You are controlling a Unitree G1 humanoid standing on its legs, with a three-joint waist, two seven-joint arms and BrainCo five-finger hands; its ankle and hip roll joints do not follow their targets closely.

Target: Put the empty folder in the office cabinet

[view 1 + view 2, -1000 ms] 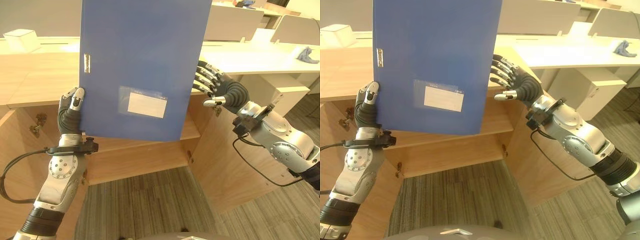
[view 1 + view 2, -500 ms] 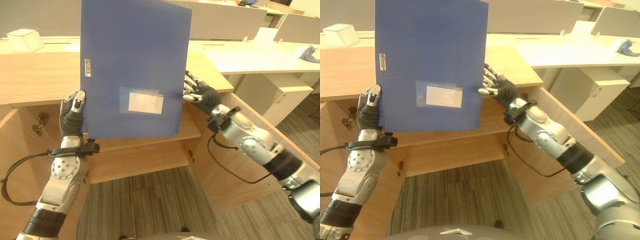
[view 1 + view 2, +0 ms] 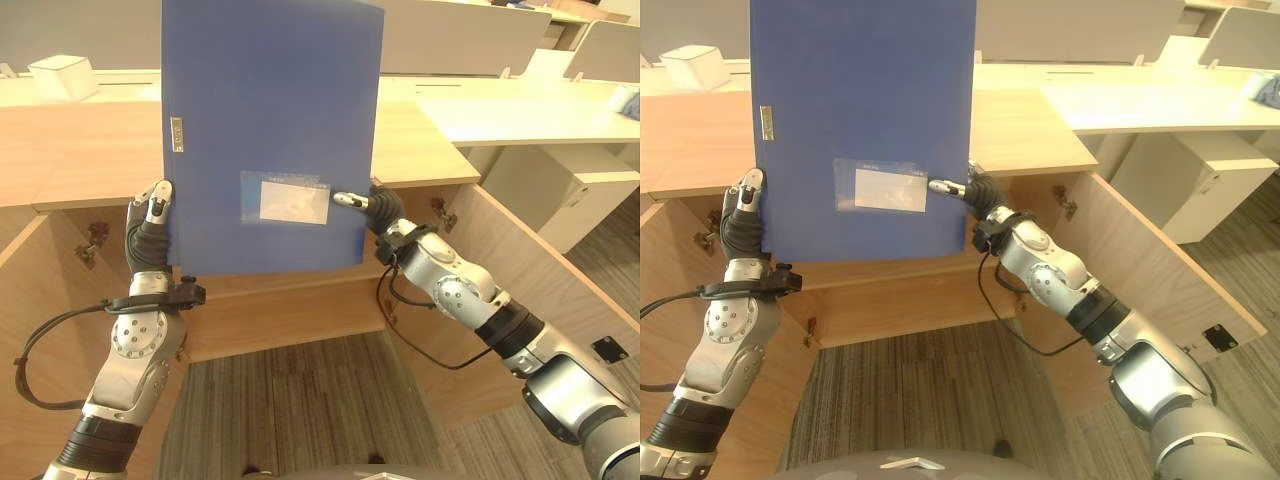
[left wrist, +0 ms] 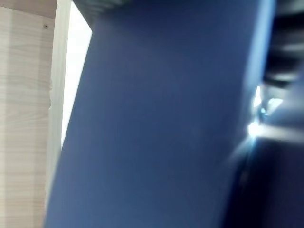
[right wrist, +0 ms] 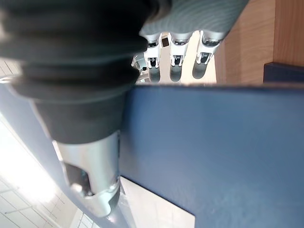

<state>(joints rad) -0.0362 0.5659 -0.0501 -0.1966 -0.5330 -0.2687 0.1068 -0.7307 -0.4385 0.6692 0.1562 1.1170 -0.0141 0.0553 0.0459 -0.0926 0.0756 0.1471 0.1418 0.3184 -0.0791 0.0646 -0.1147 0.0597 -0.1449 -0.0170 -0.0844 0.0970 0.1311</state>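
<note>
A: Holding status? Folder location?

B: Blue folder [image 3: 270, 130] is held upright above the open cabinet [image 3: 290, 300], in front of the desk [image 3: 80, 150]. Left hand [image 3: 150, 232] is curled on its lower left edge. Right hand [image 3: 975, 190] is at the right edge: thumb laid on the front, fingers [image 5: 173, 59] extended behind the cover.

A: Handling?

B: Judged light, stiff, flat; smooth cover is likely slippery. Both side edges should be gripped low, so tilt is controlled while it is lowered to the shelf [image 3: 375, 262].

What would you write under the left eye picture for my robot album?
With the right hand still open around its edge, the left hand holds a blue folder upright before the open wooden cabinet.
</note>
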